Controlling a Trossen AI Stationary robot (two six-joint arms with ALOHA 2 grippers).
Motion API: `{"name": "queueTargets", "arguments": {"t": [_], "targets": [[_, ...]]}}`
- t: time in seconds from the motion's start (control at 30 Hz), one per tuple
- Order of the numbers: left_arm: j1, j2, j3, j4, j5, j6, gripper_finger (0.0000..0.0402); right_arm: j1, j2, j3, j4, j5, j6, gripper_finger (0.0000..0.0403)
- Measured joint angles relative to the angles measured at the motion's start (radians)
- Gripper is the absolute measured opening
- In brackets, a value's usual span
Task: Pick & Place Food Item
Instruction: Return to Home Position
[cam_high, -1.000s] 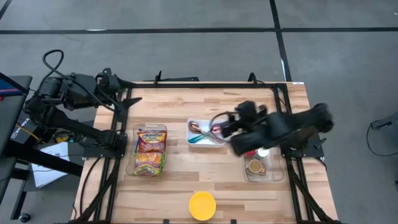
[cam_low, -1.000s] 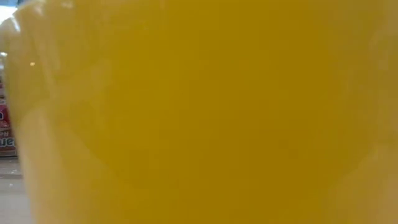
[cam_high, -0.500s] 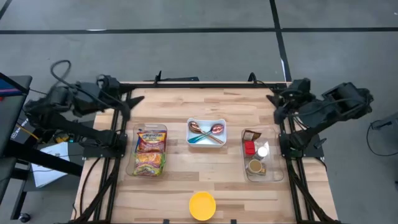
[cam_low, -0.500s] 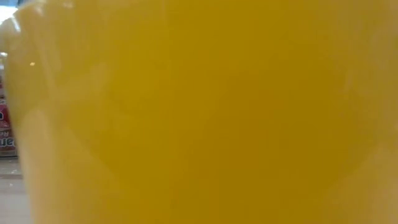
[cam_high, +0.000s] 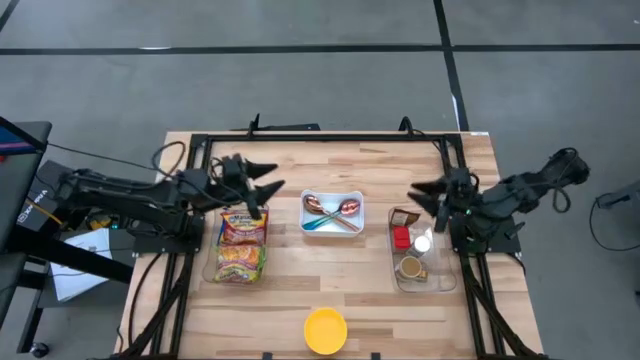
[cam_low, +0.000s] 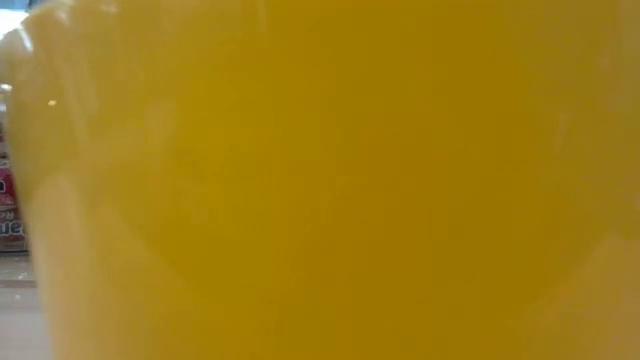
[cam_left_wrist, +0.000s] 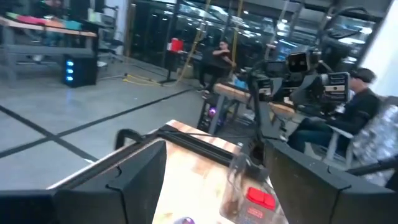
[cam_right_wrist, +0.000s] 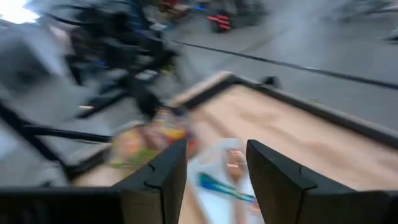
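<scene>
**Left arm.** It reaches in from the left edge of the wooden table (cam_high: 300, 268). The left gripper (cam_high: 272, 178) hangs above the far end of a clear bin (cam_high: 212, 262) that holds instant-noodle packets (cam_high: 241, 243). Its fingers are spread wide and carry nothing.

**Centre.** The white bin (cam_high: 332, 231) sits mid-table, well apart from both grippers. Two spoons lie crossed inside it:
- a gold spoon (cam_high: 314, 205)
- a spoon with a teal handle (cam_high: 322, 225)

A yellow bowl (cam_high: 325, 329) stands at the near edge, in line with the white bin. It fills the low view completely.

**Right side.** A second clear bin (cam_high: 445, 283) holds small items, among them a red packet (cam_high: 401, 237) and a cup (cam_high: 410, 267). The right gripper (cam_high: 419, 195) hangs above that bin's far end and points toward the table centre. Its fingers are parted and empty, and the right wrist view shows the white bin between them, farther off.
</scene>
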Motion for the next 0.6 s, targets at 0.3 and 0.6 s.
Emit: {"name": "queueTargets", "arguments": {"t": [0.3,0.6], "targets": [[-0.001,0.123,-0.007,0.078,0.079,-0.001,0.0263,-0.066,-0.056,-0.308,0.494,-0.226,-0.041,0.0159],[-0.004,-0.087,-0.156,0.084,0.227,0.016,0.0181,-0.106,-0.008,-0.333,0.613,-0.225,0.017,0.0159]]}}
